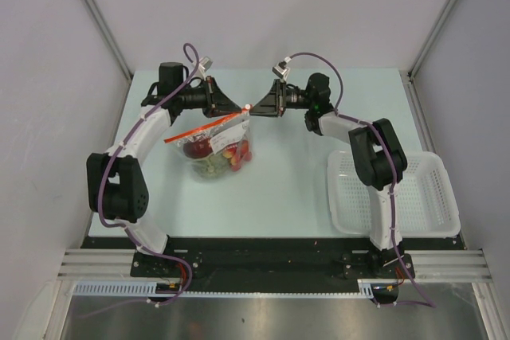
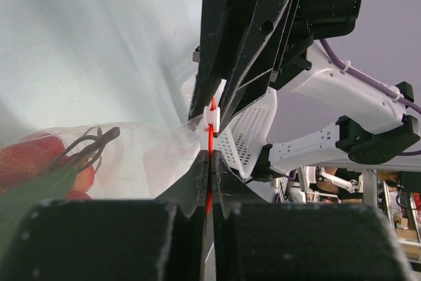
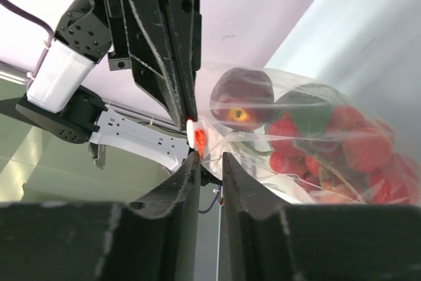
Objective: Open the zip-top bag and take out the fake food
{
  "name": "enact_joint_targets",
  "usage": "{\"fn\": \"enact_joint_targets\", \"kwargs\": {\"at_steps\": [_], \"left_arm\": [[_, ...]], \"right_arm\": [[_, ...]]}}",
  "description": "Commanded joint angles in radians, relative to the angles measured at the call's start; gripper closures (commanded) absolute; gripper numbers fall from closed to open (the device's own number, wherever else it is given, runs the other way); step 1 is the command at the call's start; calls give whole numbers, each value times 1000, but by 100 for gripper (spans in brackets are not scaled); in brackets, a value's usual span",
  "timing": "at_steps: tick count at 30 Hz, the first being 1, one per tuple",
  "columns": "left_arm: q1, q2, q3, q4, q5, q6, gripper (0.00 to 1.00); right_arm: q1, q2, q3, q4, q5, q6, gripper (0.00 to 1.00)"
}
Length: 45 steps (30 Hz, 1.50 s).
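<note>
One zip-top bag (image 1: 211, 153) sitting left of centre on the table (image 1: 287, 189), holding one dark red apple (image 3: 240, 93), several red bits (image 3: 355, 143) and green leaves (image 1: 209, 166), left gripper (image 2: 209, 169) clamping its red zip strip (image 1: 205, 127), right gripper (image 3: 209, 162) closing on the white slider (image 2: 212, 118), one white basket (image 1: 442, 189) lying at right

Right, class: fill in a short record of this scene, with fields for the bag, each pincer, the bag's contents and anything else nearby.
bag: zip-top bag, held by its red zip strip in the left pincer
left pincer: shut on that strip
right pincer: closing on the white slider at the strip's end
contents: fake food all inside; dark red apple, red pieces, something green
other: white mesh basket, on the right arm's side
</note>
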Motion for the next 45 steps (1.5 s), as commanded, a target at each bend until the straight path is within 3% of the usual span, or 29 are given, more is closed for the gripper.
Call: {"fn": "enact_joint_targets", "kwargs": {"at_steps": [1,4,8,12,16,22,33,40,45], "left_arm": [[-6,-45,49,14,2,6,96],[-8,-48,43,12,1,6,93],[-16,-50,43,38,-16,-11,61],[-43,-33,68,50,-25,-15,53],[-54,-8,82,52,-36,-18,57],[-66,10,111,18,-48,0,73],[-86,47,144,-6,-70,15,73],[-91,27,158,-78,-157,89,100],[-91,-7,140,-121,-203,165,100]], "right_arm": [[13,-36,18,154,-16,98,77],[20,-33,21,193,-17,125,80],[19,-43,-3,192,-8,125,99],[16,-46,4,175,-1,122,100],[14,-53,-2,130,6,102,100],[4,-64,-23,116,19,91,100],[0,-67,-28,139,25,122,100],[2,-70,-42,179,55,165,100],[-6,-84,-69,140,101,160,100]]}}
